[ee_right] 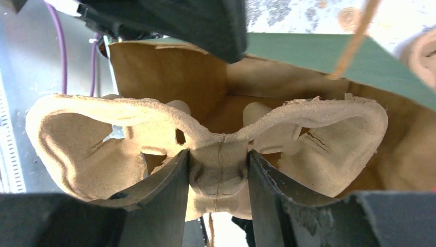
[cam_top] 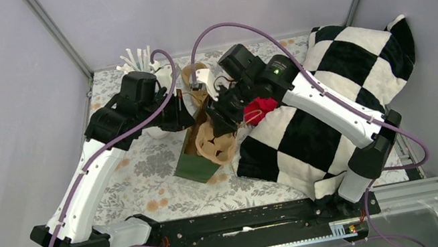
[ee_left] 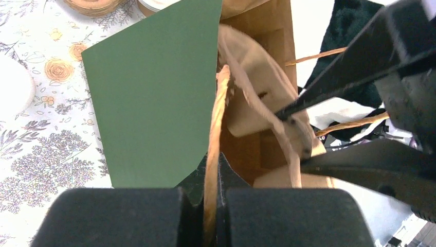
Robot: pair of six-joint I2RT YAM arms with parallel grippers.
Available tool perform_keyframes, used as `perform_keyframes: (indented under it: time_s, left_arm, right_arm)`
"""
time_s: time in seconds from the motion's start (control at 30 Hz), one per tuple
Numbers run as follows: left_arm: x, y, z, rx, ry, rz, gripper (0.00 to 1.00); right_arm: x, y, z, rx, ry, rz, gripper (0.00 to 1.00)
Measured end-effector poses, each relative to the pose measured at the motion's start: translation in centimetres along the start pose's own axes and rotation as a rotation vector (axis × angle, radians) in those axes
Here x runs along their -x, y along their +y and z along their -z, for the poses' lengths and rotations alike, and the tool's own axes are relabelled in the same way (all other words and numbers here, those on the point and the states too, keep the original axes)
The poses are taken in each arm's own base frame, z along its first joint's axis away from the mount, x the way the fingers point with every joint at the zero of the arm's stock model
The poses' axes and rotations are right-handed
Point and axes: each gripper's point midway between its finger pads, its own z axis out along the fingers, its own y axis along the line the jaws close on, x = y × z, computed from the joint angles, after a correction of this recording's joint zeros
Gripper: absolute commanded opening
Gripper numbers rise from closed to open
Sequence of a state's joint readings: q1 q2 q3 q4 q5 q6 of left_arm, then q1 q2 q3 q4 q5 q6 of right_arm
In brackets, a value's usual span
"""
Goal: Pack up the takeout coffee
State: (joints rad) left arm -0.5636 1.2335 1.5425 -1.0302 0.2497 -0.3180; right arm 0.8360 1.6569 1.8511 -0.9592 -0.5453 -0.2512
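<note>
Jaws of the left gripper (cam_top: 179, 108) are together, pinched on a twisted paper handle (ee_left: 215, 118) of the green paper bag (cam_top: 196, 163); those of the right gripper (cam_top: 224, 121) stand partly apart, clamped on the middle rib of a moulded pulp cup carrier (cam_top: 212, 145). Seen from above, the bag leans at the centre of the floral table (cam_top: 145, 184) with its brown inside showing and the carrier partly in its mouth; a chequered cushion (cam_top: 331, 83) lies just to the right. The takeout coffee (cam_top: 216, 82) appears to stand at the far edge behind the bag, beside a lidless cup (cam_top: 192, 74); the right arm partly hides it, so this is uncertain. From the left wrist, the handle runs up out of the closed fingers along the bag's rim; the carrier sits inside the brown interior. From the right wrist, both fingers squeeze the carrier's centre; its pockets look empty; the bag's mouth opens beyond. The step in hand looks like seating the carrier in the bag. Next it probably needs pushing down flat, then releasing, then fetching the coffee while the left arm holds the mouth open.
</note>
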Motion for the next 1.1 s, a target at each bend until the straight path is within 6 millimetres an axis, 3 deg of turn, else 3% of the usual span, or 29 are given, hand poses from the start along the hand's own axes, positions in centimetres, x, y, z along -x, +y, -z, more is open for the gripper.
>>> perform_keyframes:
  time_s: [0.17, 0.33, 0.77, 1.1]
  left_arm:
    - [-0.2, -0.5, 0.0, -0.026, 0.01, -0.019, 0.0]
    - [-0.4, -0.9, 0.0, -0.045, 0.018, -0.033, 0.0]
    - [-0.7, -1.4, -0.2, -0.078, 0.025, -0.034, 0.0]
    - [-1.1, -1.4, -0.4, -0.089, 0.024, -0.035, 0.0]
  right_arm:
    - [1.1, -2.1, 1.0, -0.081, -0.017, 0.023, 0.42]
    - [0.8, -3.0, 0.7, -0.107, 0.021, 0.03, 0.4]
    - [-0.1, -5.1, 0.4, -0.214, 0.058, -0.013, 0.43]
    - [-0.4, -5.5, 0.4, -0.262, 0.028, -0.086, 0.42]
